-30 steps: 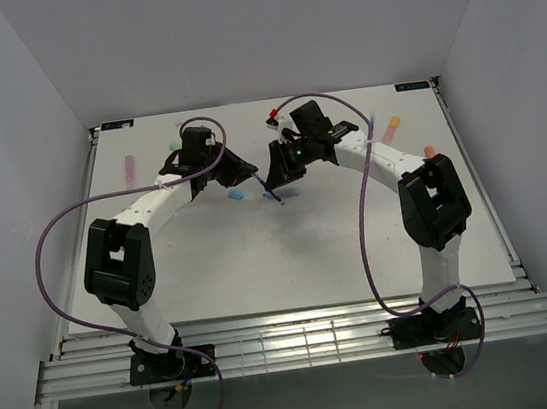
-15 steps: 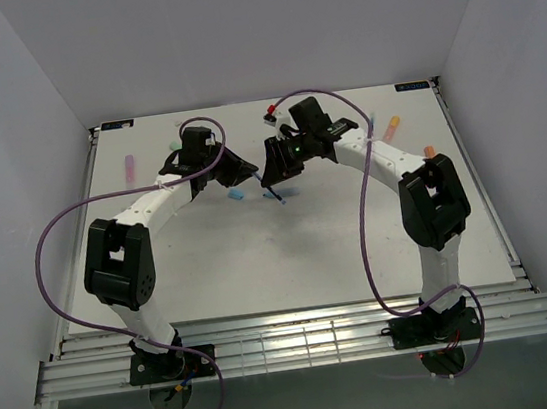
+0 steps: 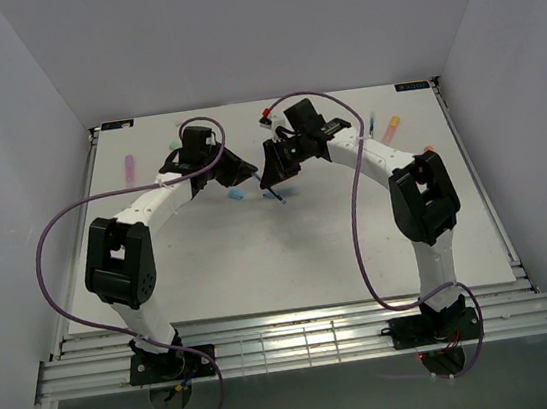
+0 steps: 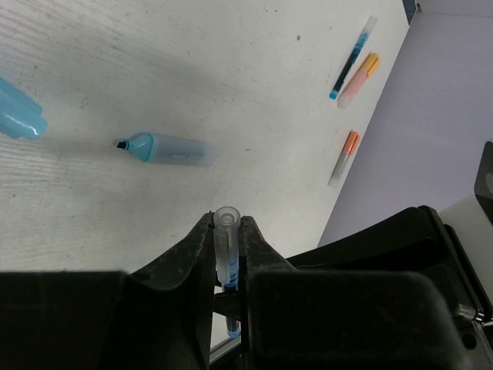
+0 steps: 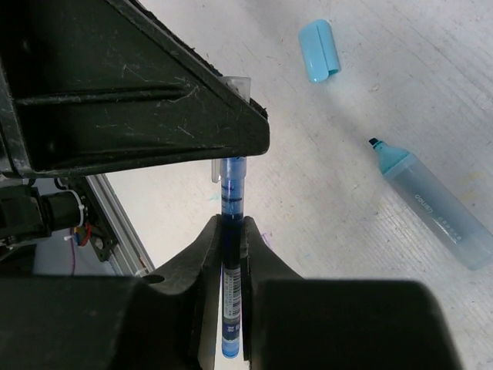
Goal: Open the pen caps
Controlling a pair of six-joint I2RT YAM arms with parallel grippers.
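Observation:
A thin dark blue pen (image 5: 233,231) is held between both grippers above the middle of the table. My right gripper (image 5: 233,223) is shut on its blue body. My left gripper (image 4: 228,223) is shut on the clear pen cap (image 4: 226,243), which still sits over the pen's end. From above, the two grippers meet tip to tip, left (image 3: 247,173) and right (image 3: 268,177), and the pen's tail (image 3: 274,196) pokes out below. An uncapped light blue highlighter (image 4: 173,149) and its loose cap (image 5: 320,50) lie on the table beneath.
A pink highlighter (image 3: 130,166) and a green one (image 3: 174,142) lie at the back left. At the back right lie an orange highlighter (image 3: 390,129), a blue pen (image 3: 372,123) and another orange piece (image 3: 428,151). White walls enclose the table.
The right arm has shifted a little to the left, bringing its gripper closer against the left one. The left arm has stayed where it was.

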